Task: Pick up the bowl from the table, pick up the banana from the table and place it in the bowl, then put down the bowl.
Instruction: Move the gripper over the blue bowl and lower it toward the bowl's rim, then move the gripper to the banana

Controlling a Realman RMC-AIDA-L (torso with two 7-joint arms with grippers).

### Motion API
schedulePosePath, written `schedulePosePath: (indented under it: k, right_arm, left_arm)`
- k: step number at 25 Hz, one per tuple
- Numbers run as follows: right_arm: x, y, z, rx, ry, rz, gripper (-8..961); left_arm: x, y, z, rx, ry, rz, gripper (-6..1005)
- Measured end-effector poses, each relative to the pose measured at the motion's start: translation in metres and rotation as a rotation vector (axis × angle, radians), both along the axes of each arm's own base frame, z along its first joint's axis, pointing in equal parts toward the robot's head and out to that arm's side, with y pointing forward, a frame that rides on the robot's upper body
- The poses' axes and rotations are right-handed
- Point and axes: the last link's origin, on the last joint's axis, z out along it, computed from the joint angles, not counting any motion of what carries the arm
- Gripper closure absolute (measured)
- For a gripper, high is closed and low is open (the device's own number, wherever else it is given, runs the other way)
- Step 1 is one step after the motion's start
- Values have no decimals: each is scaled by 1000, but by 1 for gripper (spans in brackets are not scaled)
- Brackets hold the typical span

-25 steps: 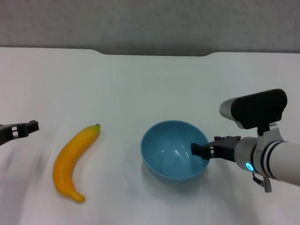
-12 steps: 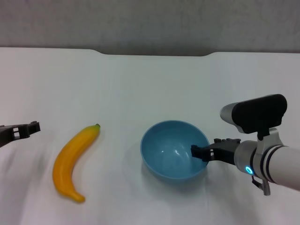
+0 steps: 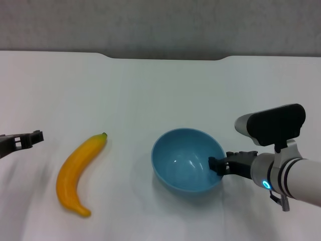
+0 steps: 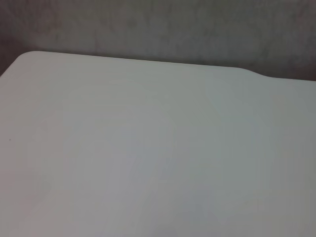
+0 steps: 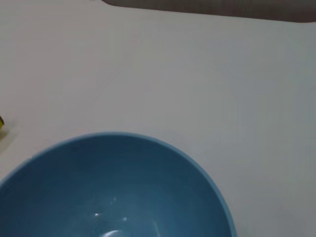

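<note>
The light-blue bowl (image 3: 186,161) stands on the white table (image 3: 160,95), right of centre; it fills the lower part of the right wrist view (image 5: 113,192). My right gripper (image 3: 216,164) is at the bowl's right rim, one finger inside the bowl, and is still open around that rim. The yellow-orange banana (image 3: 77,173) lies flat to the left of the bowl, its green stem tip pointing away from me. My left gripper (image 3: 25,138) hovers at the far left, left of the banana and apart from it.
The table's far edge has a shallow notch (image 3: 165,57) and shows in the left wrist view (image 4: 148,61). A grey wall is behind it. Bare white tabletop lies beyond the bowl and the banana.
My right arm has dropped a little, and its inner finger has drawn back to the bowl's right rim. The bowl has shifted very slightly right. The left arm and banana have not moved.
</note>
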Motion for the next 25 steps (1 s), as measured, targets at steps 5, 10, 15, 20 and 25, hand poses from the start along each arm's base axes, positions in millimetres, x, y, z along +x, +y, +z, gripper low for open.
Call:
schedulePosePath:
  k: [5, 10, 15, 20, 25]
  right_arm:
    - [-1, -1, -2, -6, -3, 6, 432]
    - [-6, -3, -5, -19, -4, 36, 519]
    - [-11, -5, -8, -26, 0, 73, 717]
    - [-11, -6, -8, -24, 2, 75, 880]
    - [-10, -6, -8, -22, 3, 71, 890]
  left_arm:
    - [0, 0, 0, 0, 0, 0, 160]
    - [0, 0, 0, 2, 0, 0, 163]
    - [0, 0, 0, 0, 0, 0, 165]
    - [-1, 0, -1, 0, 2, 0, 168]
    - [-5, -1, -3, -7, 8, 2, 170]
